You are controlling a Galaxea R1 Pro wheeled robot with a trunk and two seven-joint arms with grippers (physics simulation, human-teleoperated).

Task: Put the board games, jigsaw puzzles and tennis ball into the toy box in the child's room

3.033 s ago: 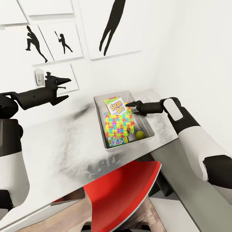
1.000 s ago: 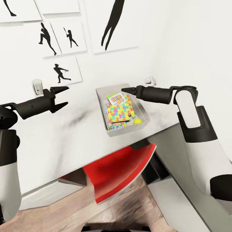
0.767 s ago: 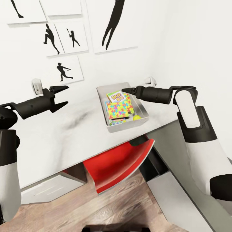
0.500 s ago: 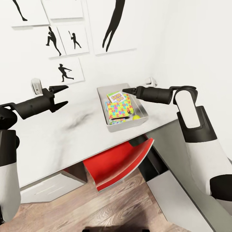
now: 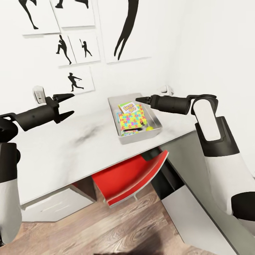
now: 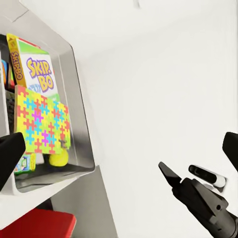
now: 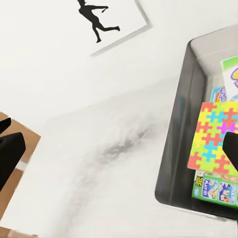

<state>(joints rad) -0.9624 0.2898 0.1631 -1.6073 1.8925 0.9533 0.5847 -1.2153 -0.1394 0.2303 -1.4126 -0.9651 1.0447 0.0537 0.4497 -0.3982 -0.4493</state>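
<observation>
The toy box (image 5: 139, 137) stands on the table (image 5: 71, 148) by the wall. Inside it, a SKIP-BO board game (image 5: 128, 107) leans at the far end. A jigsaw puzzle (image 5: 132, 119) lies on top in the middle. The tennis ball (image 5: 149, 128) rests in the near corner. A blue board game (image 5: 129, 133) peeks out under the puzzle; the rest beneath is hidden. My right gripper (image 5: 139, 100) hovers open above the box's far end. My left gripper (image 5: 66, 105) hangs open over the table, well left of the box. The bed is out of view.
A red chair (image 5: 134, 177) is tucked under the table below the toy box. White drawers (image 5: 53, 205) sit at the left and the darker grey wing (image 5: 198, 216) runs down the right. Silhouette pictures (image 5: 76, 80) hang on the wall, above wood floor (image 5: 134, 230).
The camera has pulled back and the whole view has shifted, so the toy box looks smaller and more floor shows. My right gripper rose out of the box earlier. Both arms now hold their pose.
</observation>
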